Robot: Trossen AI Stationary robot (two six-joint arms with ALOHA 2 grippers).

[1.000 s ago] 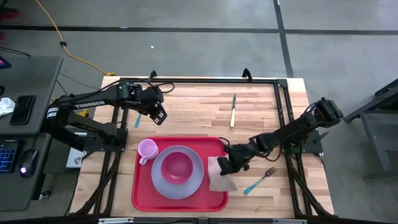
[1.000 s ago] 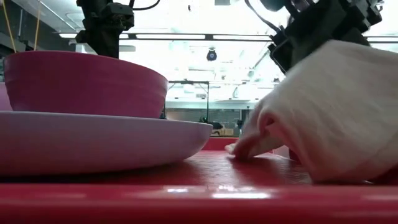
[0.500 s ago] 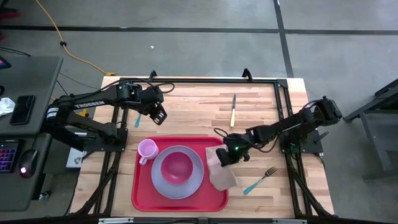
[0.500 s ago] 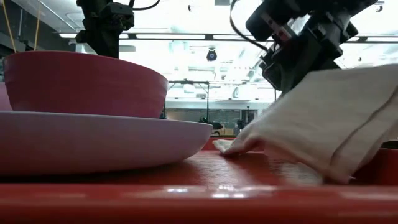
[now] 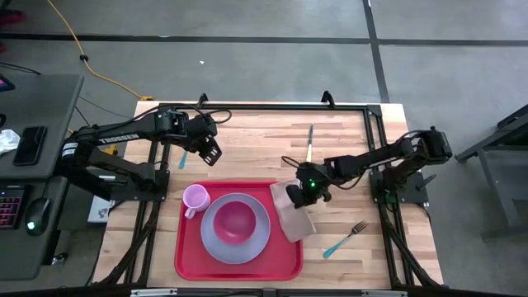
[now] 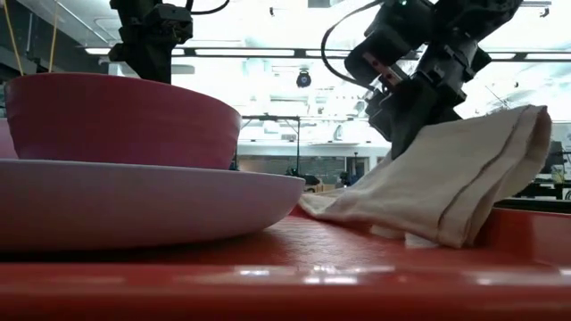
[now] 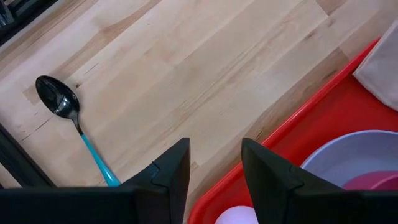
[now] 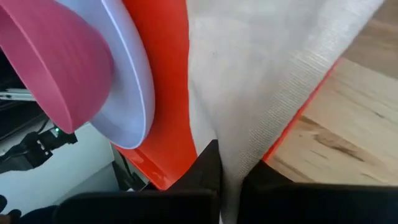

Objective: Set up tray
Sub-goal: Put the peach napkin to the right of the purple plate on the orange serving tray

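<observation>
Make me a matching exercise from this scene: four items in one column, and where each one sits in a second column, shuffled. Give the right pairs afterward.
Items
1. pink bowl
2. napkin
3. fork
4. pink cup

Places
A. on the bare wood, to the right of the tray
B. on the grey plate
C. draped over the tray's right rim, pinched by the right gripper
D. on the tray, left of the plate

Pairs: 1-B, 2-C, 3-A, 4-D

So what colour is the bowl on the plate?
Deep pink bowl, seen best in the high view.
</observation>
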